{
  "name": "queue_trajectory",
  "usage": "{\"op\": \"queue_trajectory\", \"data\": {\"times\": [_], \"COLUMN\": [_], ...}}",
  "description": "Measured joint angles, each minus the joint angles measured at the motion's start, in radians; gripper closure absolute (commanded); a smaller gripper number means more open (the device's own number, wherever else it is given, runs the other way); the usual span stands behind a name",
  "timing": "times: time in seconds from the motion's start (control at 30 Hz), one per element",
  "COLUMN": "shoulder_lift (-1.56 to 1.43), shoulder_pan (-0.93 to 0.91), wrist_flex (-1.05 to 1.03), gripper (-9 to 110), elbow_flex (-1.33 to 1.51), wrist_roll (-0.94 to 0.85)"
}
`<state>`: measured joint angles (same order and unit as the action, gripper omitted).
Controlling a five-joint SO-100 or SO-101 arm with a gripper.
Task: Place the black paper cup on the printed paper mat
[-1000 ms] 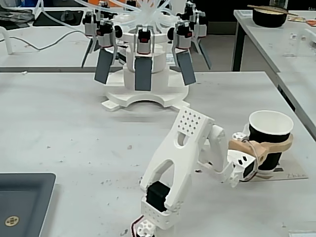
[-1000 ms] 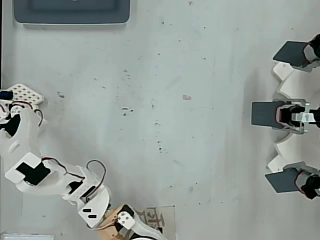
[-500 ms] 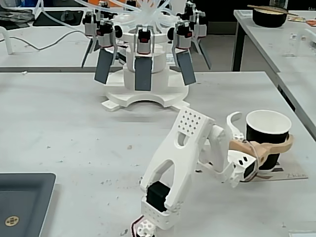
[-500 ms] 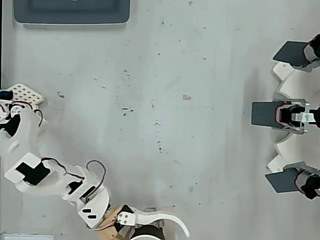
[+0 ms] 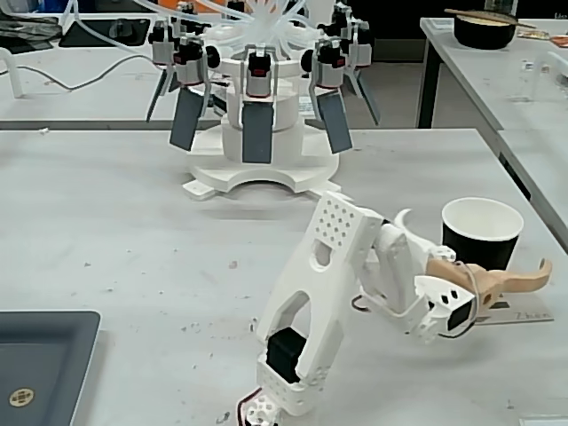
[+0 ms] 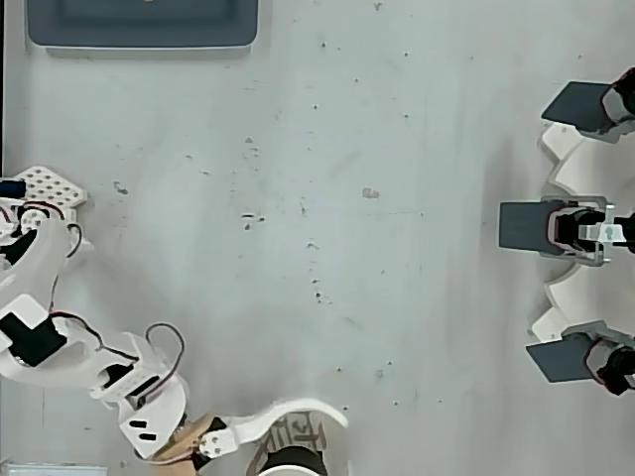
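Note:
The black paper cup [image 5: 482, 232] stands upright near the table's right edge in the fixed view; the overhead view catches only part of its black side and white rim [image 6: 293, 462] at the bottom edge. The printed paper mat [image 5: 525, 313] lies under and in front of it, and a printed strip of the mat [image 6: 298, 432] shows beside the rim. The gripper hides the cup's base. My gripper [image 5: 475, 241] is open wide, with the cup between its jaws. The white curved finger [image 6: 298, 408] arcs along one side of the cup, and the beige finger [image 5: 524, 280] reaches across its front. Neither finger clearly touches the cup.
A dark grey tray [image 5: 44, 355] [image 6: 144, 25] lies at the front left in the fixed view. A white round fixture with several grey paddles [image 5: 257, 115] [image 6: 585, 228] stands at the back. A dark bowl with a stick [image 5: 484, 28] sits on another table.

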<state>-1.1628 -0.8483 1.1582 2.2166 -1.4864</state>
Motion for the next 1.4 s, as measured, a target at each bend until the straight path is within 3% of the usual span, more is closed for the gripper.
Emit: {"op": "queue_trajectory", "data": {"times": [0.73,1.4], "shoulder_lift": [-0.67,-1.131], "shoulder_pan": [0.017,0.275], "wrist_flex": [0.0,-0.018], "gripper": [36,54], "elbow_flex": [0.568,0.804], "wrist_roll": [-0.002,-0.002]}}
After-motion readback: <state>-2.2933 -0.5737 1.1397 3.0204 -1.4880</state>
